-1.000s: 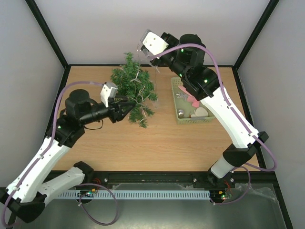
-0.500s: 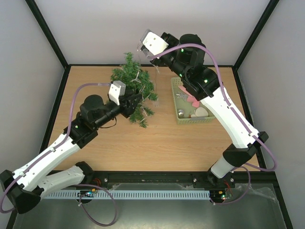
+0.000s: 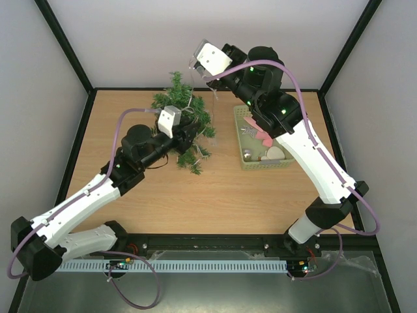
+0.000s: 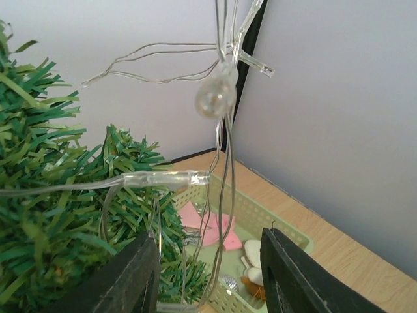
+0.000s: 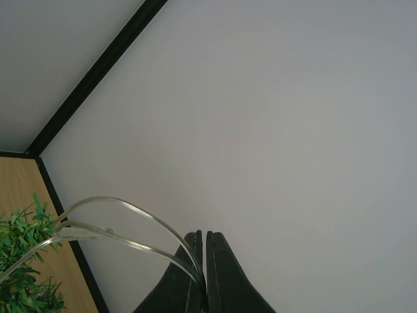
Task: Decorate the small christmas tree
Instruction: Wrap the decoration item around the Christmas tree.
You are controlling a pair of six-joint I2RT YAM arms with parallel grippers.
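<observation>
A light wooden table top [image 3: 215,195] sits inside an enclosure of plain pale grey walls [image 3: 130,39] joined by black frame posts [image 3: 64,44], with a black rail [image 3: 215,243] along its near edge, all softly and evenly lit.

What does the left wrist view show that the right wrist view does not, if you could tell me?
Only the left wrist view shows the pale green basket of ornaments, a clear bulb, and the left gripper, jaws apart around the light string. Only the right wrist view shows the right gripper, shut on that string. Both share the small christmas tree and the string's wire.
</observation>
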